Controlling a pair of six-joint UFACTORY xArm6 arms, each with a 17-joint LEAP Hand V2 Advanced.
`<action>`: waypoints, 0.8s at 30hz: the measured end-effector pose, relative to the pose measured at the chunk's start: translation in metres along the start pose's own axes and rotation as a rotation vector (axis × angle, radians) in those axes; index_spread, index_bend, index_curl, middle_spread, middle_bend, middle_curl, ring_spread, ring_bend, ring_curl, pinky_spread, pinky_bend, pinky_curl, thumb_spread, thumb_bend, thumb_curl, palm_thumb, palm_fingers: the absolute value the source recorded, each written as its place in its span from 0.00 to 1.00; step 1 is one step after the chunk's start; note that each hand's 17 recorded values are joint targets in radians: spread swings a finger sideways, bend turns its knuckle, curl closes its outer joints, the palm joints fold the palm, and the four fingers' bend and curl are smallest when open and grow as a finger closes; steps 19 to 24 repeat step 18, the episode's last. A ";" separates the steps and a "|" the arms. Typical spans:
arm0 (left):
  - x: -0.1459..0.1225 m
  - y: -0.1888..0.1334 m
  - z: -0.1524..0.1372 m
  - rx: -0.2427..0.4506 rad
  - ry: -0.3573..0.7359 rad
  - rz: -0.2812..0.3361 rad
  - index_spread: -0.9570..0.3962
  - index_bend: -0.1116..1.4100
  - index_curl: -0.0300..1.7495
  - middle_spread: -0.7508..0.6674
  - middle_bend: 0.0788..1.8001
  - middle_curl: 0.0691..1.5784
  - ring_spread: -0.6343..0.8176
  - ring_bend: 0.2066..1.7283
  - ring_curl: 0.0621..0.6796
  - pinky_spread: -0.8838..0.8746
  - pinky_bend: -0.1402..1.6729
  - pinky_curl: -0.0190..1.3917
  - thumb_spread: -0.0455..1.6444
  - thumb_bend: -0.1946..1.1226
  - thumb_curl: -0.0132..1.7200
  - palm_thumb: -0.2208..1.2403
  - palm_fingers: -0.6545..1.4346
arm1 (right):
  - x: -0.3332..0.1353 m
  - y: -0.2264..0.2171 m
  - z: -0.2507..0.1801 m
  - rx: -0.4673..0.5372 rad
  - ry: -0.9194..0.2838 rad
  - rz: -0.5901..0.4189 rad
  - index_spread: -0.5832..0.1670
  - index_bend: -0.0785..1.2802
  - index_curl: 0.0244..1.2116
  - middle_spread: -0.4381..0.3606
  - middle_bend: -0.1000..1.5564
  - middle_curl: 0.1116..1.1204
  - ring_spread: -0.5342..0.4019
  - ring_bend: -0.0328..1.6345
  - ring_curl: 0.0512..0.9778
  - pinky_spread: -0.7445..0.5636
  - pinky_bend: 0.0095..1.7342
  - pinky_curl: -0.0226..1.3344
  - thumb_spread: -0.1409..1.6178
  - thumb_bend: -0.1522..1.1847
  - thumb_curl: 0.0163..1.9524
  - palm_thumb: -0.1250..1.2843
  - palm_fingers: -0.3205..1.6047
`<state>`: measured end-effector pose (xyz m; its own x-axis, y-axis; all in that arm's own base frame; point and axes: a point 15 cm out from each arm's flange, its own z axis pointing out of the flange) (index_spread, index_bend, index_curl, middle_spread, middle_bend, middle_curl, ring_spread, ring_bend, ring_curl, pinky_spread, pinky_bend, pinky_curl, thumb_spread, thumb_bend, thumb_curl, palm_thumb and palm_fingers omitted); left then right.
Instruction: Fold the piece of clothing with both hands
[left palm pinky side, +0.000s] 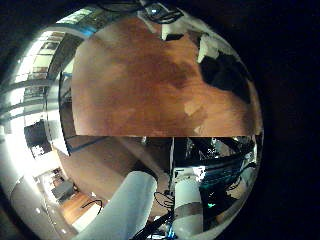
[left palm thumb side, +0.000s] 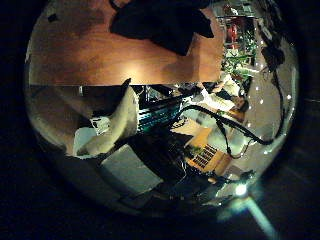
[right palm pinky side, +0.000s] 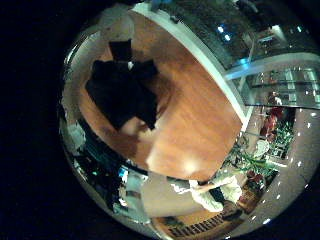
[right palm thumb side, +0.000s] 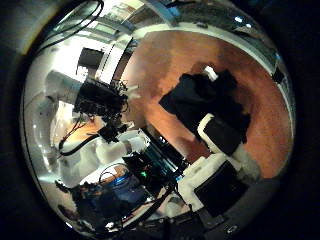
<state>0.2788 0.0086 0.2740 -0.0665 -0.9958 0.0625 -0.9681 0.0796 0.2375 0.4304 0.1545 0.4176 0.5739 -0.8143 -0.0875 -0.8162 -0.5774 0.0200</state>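
Observation:
A dark piece of clothing (right palm pinky side: 122, 92) lies bunched on the table (right palm pinky side: 195, 115), away from both palms. It also shows in the right thumb side palm view (right palm thumb side: 200, 95), beyond a straight finger of my right hand (right palm thumb side: 226, 135) that does not touch it. In the left thumb side palm view the clothing (left palm thumb side: 165, 20) lies far off on the table (left palm thumb side: 90, 50). In the left little finger side palm view, fingers of my left hand (left palm pinky side: 207, 45) hang relaxed over bare table (left palm pinky side: 130, 85) and hold nothing.
The table's near edge (left palm pinky side: 120, 134) runs across the left little finger side palm view, with a white arm (left palm pinky side: 130, 205) below it. Robot parts and equipment (left palm thumb side: 165, 110) crowd the space beside the table. Another white arm (right palm thumb side: 80, 92) shows off the table.

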 end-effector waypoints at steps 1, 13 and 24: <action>0.006 0.000 -0.005 0.001 -0.001 0.002 0.67 0.19 0.24 0.58 0.08 0.24 0.52 0.29 0.27 0.63 0.25 0.25 0.75 0.14 0.21 0.46 0.46 | 0.002 0.014 -0.006 -0.020 -0.005 0.014 0.18 0.23 0.32 0.37 0.27 0.25 0.45 0.54 0.32 0.71 0.48 0.44 0.82 0.12 0.27 0.74 0.25; 0.029 0.010 -0.019 -0.060 -0.005 0.006 0.67 0.20 0.25 0.61 0.05 0.22 0.55 0.28 0.27 0.64 0.27 0.26 0.75 0.13 0.21 0.44 0.43 | 0.003 0.113 -0.037 -0.146 0.011 0.072 0.20 0.20 0.30 0.40 0.26 0.25 0.49 0.49 0.26 0.80 0.38 0.36 0.88 0.10 0.23 0.64 0.27; 0.023 0.021 -0.011 -0.097 0.003 -0.014 0.67 0.20 0.25 0.62 0.06 0.21 0.57 0.28 0.27 0.64 0.28 0.26 0.74 0.13 0.21 0.44 0.43 | 0.001 0.139 -0.021 -0.205 0.024 0.079 0.21 0.20 0.30 0.41 0.26 0.25 0.49 0.48 0.24 0.81 0.36 0.33 0.89 0.09 0.21 0.56 0.30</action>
